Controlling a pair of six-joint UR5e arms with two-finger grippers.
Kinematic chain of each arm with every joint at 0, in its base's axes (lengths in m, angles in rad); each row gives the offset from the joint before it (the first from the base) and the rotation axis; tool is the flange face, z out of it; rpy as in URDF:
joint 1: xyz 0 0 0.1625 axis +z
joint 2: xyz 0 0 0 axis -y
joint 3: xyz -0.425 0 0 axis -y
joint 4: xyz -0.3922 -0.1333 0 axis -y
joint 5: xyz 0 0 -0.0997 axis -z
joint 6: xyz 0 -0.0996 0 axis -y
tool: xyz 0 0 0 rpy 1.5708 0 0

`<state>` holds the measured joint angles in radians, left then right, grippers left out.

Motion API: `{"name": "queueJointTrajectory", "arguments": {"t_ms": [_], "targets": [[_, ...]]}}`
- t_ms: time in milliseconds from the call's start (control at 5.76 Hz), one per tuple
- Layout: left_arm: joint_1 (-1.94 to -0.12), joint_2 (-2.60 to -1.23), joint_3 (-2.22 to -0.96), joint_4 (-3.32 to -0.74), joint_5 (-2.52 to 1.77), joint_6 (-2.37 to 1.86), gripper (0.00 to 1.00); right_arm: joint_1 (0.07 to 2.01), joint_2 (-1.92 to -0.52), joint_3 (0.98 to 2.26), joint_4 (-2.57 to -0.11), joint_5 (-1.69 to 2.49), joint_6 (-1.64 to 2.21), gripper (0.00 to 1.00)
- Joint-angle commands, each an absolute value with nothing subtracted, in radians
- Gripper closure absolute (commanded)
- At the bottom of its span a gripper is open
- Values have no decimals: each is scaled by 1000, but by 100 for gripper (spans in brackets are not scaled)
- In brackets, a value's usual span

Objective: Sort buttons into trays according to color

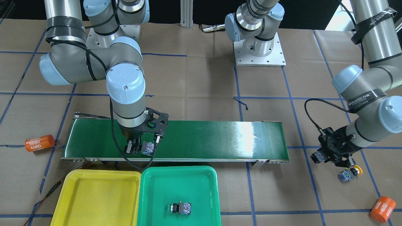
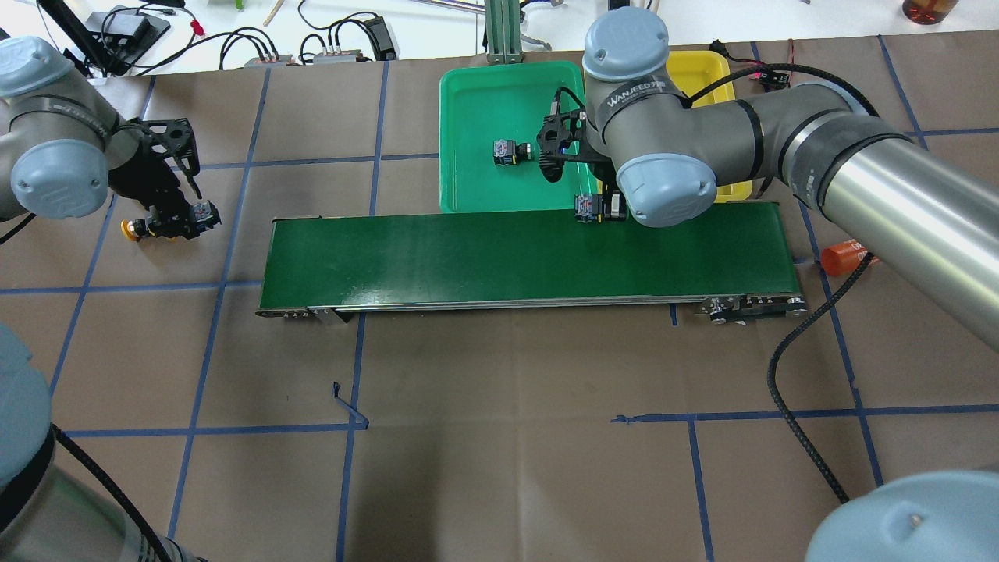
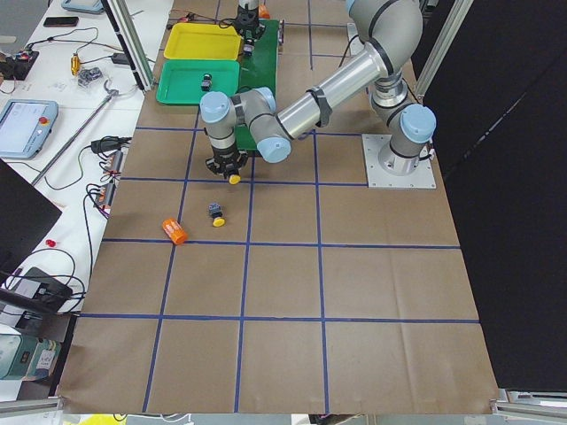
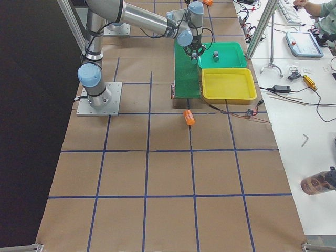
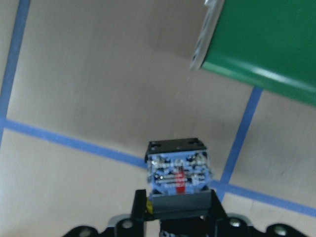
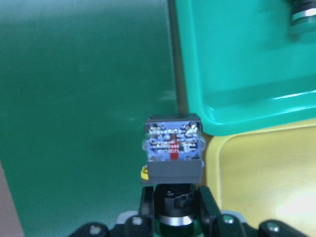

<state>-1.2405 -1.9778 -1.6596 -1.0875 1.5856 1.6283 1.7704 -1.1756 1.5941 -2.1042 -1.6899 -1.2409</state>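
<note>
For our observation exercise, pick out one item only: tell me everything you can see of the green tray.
The green tray is shallow and rectangular with rounded corners and a raised rim. It looks like glossy plastic. It lies flat on the paper-covered table, alongside the belt, with the yellow tray close against one side. One button lies on its side inside it; the rest of its floor is bare.

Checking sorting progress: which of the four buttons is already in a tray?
The button lying in the green tray. The right gripper and left gripper each hold one; the fourth, yellow-capped, lies on the brown paper.
</note>
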Motion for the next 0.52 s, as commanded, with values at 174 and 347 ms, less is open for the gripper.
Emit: {"name": "queueJointTrajectory", "arguments": {"t_ms": [174, 347], "targets": [[-1465, -1898, -1744, -1100, 1592, 1640, 99, 1773, -1016, 1302, -2114, -1680, -1322, 94], [-1470, -1887, -1808, -1086, 1588, 1635, 98, 1773, -921, 1190, -2115, -1677, -1360, 94]]}}
